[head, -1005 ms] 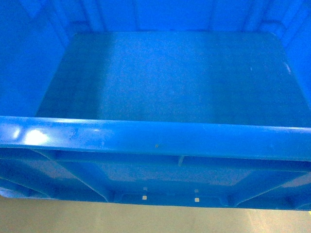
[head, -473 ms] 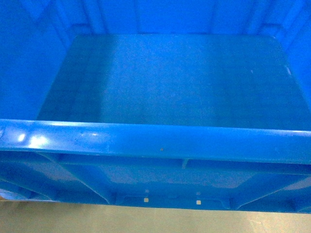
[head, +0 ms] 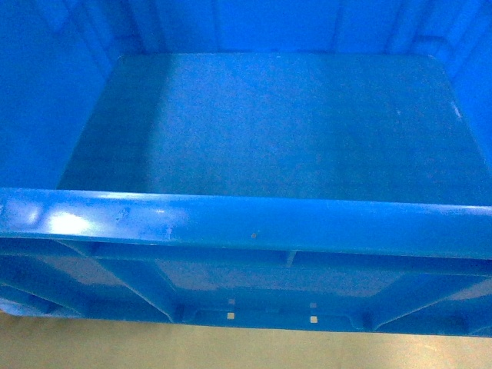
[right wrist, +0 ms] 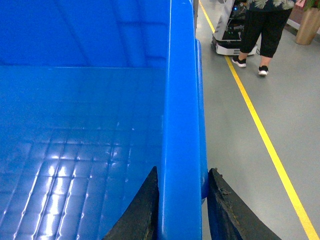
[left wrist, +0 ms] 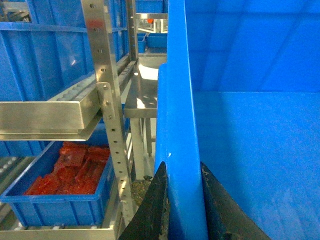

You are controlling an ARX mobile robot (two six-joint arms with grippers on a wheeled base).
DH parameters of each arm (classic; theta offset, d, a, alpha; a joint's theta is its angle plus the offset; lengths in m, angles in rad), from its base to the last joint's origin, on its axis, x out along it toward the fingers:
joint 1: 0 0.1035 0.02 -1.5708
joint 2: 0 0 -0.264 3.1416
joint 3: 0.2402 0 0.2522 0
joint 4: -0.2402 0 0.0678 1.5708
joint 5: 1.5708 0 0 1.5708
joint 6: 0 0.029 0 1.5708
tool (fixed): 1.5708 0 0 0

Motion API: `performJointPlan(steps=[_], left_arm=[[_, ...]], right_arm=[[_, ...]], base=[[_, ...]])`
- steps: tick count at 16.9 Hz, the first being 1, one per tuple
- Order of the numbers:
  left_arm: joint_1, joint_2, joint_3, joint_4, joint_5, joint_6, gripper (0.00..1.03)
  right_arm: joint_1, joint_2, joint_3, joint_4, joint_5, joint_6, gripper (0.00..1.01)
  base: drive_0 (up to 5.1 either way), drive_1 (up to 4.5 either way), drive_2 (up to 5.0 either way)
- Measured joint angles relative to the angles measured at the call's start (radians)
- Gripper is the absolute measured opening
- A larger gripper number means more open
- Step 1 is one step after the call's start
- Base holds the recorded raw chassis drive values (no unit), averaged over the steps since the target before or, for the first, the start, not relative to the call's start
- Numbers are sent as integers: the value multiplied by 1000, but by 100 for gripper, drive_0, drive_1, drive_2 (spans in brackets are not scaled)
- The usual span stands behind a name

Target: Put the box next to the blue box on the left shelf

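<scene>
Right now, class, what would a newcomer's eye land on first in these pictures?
The big blue box fills the head view, empty. The left gripper and right gripper each clamp a side wall. Left of it stands a metal shelf with a bin of red packets; a person stands right.

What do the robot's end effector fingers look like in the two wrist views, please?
Only the fingers show. The left end effector has two dark, near-black fingers, wedge-shaped and tapering to tips, with scuffed, dusty-looking surfaces. The right end effector has the same dark tapered pair. No arms, cables or markings are visible.
</scene>
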State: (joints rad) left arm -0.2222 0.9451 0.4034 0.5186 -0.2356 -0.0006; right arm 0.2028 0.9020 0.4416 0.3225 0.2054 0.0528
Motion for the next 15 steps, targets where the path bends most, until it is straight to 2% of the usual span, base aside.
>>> performJointPlan(steps=[1,15], left_arm=[[0,0,0,1,0,0,9],[0,0,0,-2,-1,0,9]], right_arm=[[0,0,0,1,0,0,20],[0,0,0,0,0,0,20]], base=[[-1,401,-402],[-457,85,392]])
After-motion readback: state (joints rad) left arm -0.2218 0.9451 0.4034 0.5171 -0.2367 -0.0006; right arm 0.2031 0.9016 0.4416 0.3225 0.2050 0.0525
